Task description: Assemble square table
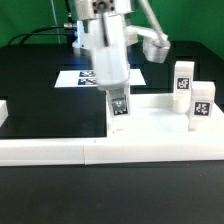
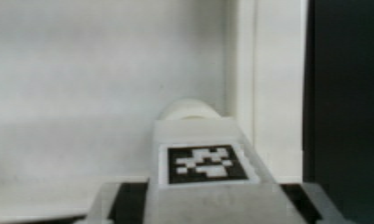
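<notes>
The square table's slab (image 1: pixel 150 125) is lying flat on the black desk (image 1: pixel 30 75), pressed against the long low white border wall (image 1: pixel 100 150) that is running across the desk. Near the slab's corner toward the exterior view's left, a short white leg post (image 1: pixel 119 106) with a black-and-white tag is standing upright, and the claw (image 1: pixel 118 100) is closing round its top from above; in the wrist view the same leg post (image 2: pixel 202 150) is showing between the two fingers (image 2: pixel 131 200), its tag facing the camera and its rounded end pointing toward the pale slab (image 2: pixel 95 60). Two more leg posts (image 1: pixel 183 81) (image 1: pixel 202 104) are standing upright at the slab's far side toward the exterior view's right, close together but apart. Behind the arm, the marker board (image 1: pixel 75 78) is lying flat nearer the desk's back edge.
</notes>
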`<action>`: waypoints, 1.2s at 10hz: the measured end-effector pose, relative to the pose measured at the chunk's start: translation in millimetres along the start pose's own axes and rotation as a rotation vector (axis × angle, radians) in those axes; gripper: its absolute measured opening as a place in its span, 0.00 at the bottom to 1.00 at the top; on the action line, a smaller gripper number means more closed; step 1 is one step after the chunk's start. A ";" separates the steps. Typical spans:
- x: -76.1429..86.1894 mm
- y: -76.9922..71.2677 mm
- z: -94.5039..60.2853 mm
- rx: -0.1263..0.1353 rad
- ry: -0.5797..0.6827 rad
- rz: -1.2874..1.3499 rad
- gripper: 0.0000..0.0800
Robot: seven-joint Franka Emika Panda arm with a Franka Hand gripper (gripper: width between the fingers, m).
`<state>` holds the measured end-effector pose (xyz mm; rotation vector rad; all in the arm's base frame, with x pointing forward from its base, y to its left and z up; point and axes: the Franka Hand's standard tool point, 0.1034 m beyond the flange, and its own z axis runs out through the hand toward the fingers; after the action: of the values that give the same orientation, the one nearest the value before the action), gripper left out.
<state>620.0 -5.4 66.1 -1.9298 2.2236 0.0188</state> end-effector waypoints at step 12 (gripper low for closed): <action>-9.5 5.9 3.4 -0.008 0.057 -0.944 0.81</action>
<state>616.0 5.2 63.6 -2.7811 1.1312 -0.1637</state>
